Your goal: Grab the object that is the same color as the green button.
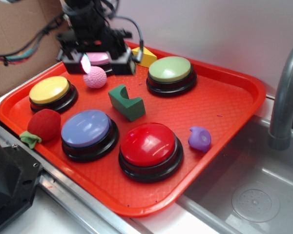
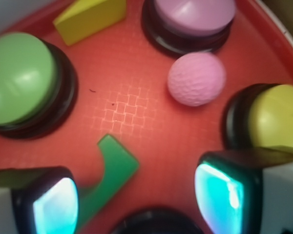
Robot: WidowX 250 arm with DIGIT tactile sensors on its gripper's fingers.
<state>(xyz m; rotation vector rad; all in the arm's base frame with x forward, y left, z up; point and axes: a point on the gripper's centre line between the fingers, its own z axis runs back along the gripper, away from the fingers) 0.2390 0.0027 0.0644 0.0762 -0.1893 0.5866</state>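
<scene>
- The gripper (image 1: 98, 61) hovered at the tray's (image 1: 224, 105) far-left end, above the pink ball (image 1: 95, 77), its fingers (image 2: 56, 207) spread wide and holding nothing.
- The green block (image 1: 126, 102) lay mid-tray, apart from the gripper at about its 5 o'clock in the exterior view.
- In the wrist view the block sat near the left finger, untouched.
- The green button (image 1: 170, 74) stood at the block's 1 o'clock.

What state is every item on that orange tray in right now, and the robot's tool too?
Tool: open, holding nothing, above the tray.
Dark green notched wooden block: lying on the tray, ungrasped.
Pale green dome button: upright, untouched.
Pink dimpled ball: resting free.
Yellow wedge block: resting near the far rim.
Orange plastic tray: flat.
</scene>
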